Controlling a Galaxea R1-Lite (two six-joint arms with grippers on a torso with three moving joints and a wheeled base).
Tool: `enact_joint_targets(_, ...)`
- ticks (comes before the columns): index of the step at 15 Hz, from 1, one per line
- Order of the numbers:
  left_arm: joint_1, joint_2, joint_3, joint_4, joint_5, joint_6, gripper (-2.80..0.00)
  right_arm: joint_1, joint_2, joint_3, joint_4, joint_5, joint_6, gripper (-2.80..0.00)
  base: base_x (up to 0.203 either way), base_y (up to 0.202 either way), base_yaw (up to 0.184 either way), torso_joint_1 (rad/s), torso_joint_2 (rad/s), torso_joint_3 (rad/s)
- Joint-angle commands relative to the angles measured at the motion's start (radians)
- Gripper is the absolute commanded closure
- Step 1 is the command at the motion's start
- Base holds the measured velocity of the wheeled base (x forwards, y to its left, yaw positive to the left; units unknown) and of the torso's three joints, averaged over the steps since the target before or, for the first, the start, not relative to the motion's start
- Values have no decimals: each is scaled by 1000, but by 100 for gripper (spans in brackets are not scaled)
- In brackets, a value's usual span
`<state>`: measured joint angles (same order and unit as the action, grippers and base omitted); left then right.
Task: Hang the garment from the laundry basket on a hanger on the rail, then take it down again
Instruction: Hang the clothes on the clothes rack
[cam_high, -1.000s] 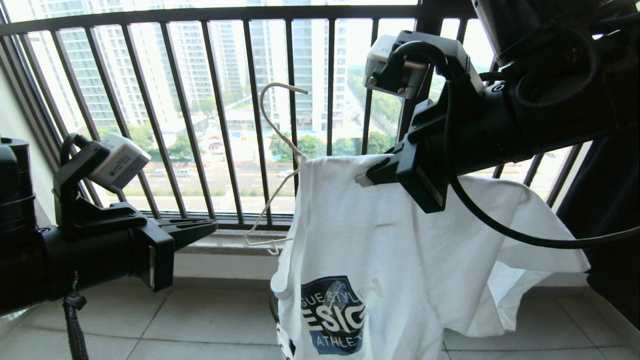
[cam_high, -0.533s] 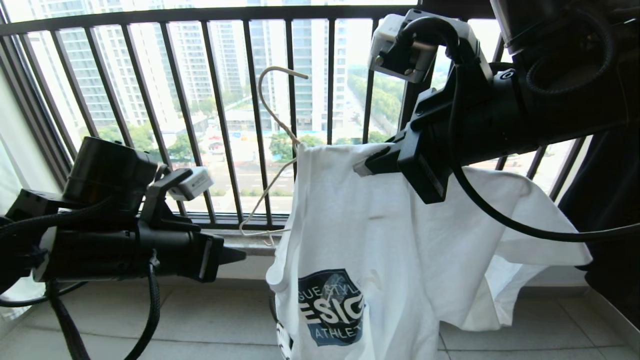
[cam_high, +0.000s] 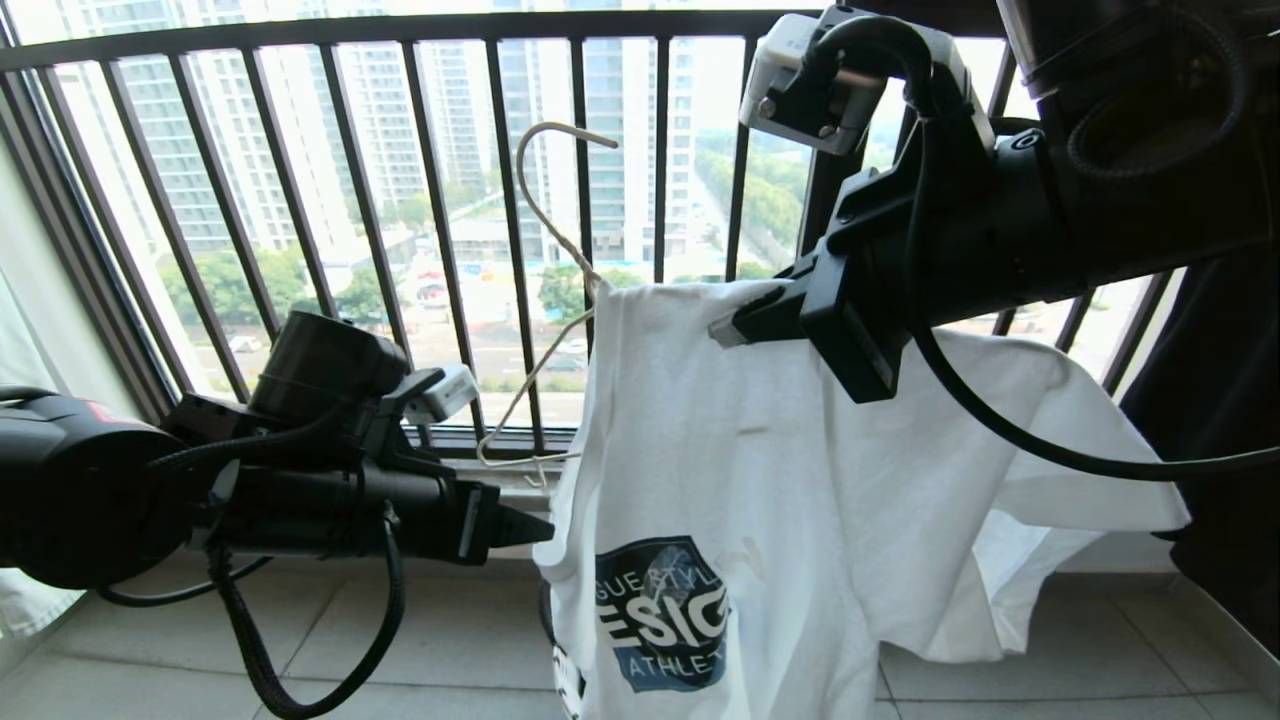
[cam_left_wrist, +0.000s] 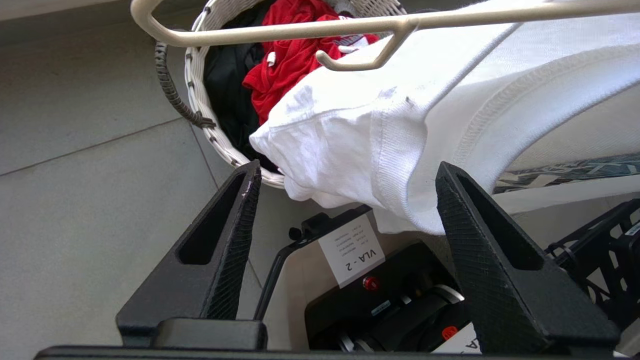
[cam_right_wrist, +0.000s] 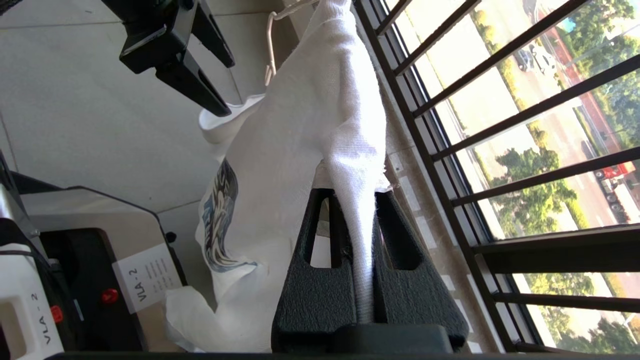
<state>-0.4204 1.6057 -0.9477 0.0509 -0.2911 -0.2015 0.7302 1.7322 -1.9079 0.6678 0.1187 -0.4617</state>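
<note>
The white T-shirt (cam_high: 780, 480) carries a dark blue chest patch with white letters; the parts that can be read are "GUE STYLE", "ESIG" and "ATHLE". A white label on the robot's base (cam_left_wrist: 351, 250) reads "VLA - 2", and the same words show in the right wrist view.

The right pincer (cam_right_wrist: 357, 200) is clamped shut on a bunched fold at the top edge of the T-shirt, holding it up in front of the black balcony railing (cam_high: 420, 220). The shirt hangs down from that grip, with one sleeve spread toward the right.

The cream wire hanger (cam_high: 545, 300) sits partly inside the shirt: its long hook stands up free in the air beside the collar, and its left shoulder and a small notch hook stick out past the cloth.

The left pincer (cam_left_wrist: 345, 175) has its jaws spread wide and grips nothing. It sits low on the left, its tips just beside the shirt's collar edge, below the hanger's bare end.

The laundry basket (cam_left_wrist: 197, 95) stands on the tiled floor (cam_left_wrist: 90, 150) beneath, holding red and dark clothes.
</note>
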Motion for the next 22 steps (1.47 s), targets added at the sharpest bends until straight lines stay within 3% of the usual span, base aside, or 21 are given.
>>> enact_joint_targets(1,-3,18,3,0,-1,-3,-280,1,-3,0,5,1,-3,0,0,0,0,0,0,0)
enact_joint_targets(3,-2,53,4,-16,3,-3,-280,7,-12,1,6,3,-3,0,0,0,0,0,0,0)
enact_joint_targets(6,-1,104,58,-209,44,-23,-280,30,-37,3,8,4,-3,0,0,0,0,0,0,0)
enact_joint_targets(7,-2,115,75,-264,69,-29,0,34,-42,6,10,5,-3,0,0,0,0,0,0,0)
enact_joint_targets(17,3,126,96,-286,82,-36,0,3,-74,53,13,4,-2,0,0,0,0,0,0,0)
enact_joint_targets(22,54,127,85,-287,79,-32,0,-39,-87,68,13,13,-3,0,0,0,0,0,0,0)
